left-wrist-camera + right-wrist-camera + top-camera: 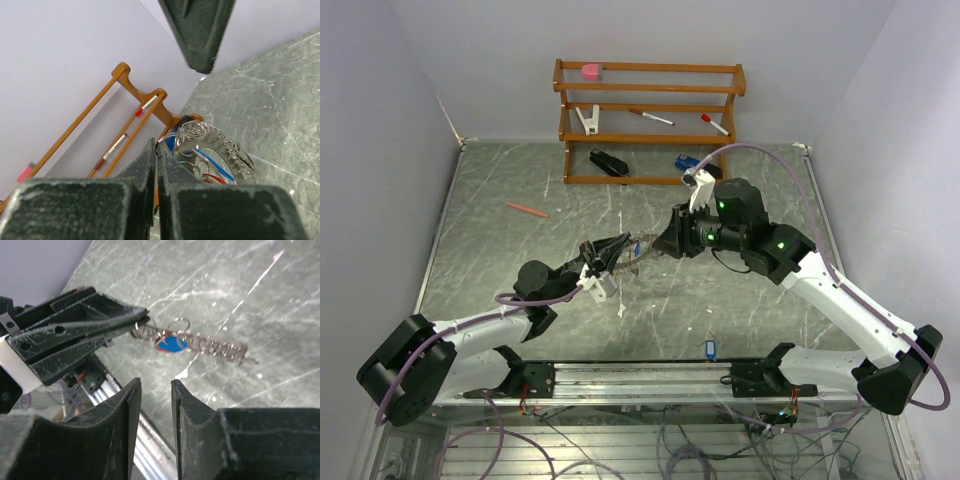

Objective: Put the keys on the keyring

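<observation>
A: Left gripper?

B: Clamped shut on the keyring. In the right wrist view it pinches the ring's 9 o'clock end. The ring hangs clear above the table, edge-on to that camera, a band of small silvery loops.

A: Long axis?

B: 9 to 3, dipping slightly toward 4. The free end is out at 3 with nothing touching it. One blue-tagged key hangs just beside the pinch. I cannot tell whether it is threaded on the wire or only lying against it.

A: Right gripper?

B: Jaws parted a little, with nothing between them. The blue tag sits at 12 to 1 o'clock from the fingertips, near but apart. The rest of the ring trails off toward 2.

A: Does the top view agree?

B: Yes. The ring lies between the two grippers, at 3 o'clock from the left tips and 9 o'clock from the right's. Both are close. The left is busy as the holder, so the right is the free arm.

A: What does the next move turn on?

B: My judgement is the line from the right jaws to that tag. The jaws close along 9 to 3, the same as the ring's axis. A straight advance toward 12, nudged to 1, should bring the tag between the pads. The gap looks narrow for the tag, so it may need widening first. A push at the held end could also twist the ring in the left's pinch.
</observation>
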`<state>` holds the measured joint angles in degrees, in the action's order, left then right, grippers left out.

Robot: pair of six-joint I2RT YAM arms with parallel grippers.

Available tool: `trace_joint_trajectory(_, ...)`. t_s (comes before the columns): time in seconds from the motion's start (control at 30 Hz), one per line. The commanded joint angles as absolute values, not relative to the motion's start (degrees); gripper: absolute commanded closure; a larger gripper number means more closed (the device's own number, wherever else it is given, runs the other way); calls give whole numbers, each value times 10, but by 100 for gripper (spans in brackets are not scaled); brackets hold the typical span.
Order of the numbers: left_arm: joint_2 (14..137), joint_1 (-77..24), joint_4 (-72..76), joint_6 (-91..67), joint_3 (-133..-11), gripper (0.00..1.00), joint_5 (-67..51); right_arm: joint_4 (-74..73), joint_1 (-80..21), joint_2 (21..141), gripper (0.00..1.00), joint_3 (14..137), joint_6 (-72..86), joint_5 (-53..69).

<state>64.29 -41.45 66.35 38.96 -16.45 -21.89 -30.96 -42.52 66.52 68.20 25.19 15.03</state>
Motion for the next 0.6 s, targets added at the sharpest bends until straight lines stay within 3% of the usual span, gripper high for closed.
trace_joint_trajectory(0.0,625,-417,694,368,-190,93,-230,-237,-430,662,70,682,178,111)
trace_joint_trajectory(0.27,622,-417,681,362,-194,93,-249,-202,-429,673,74,654,126,133)
trace_joint_trajectory(0.43,619,-417,667,376,-186,93,-230,-253,-428,651,76,637,150,80)
trace_joint_trajectory(0.57,622,-414,639,372,-186,93,-164,-263,-424,628,70,612,200,46)
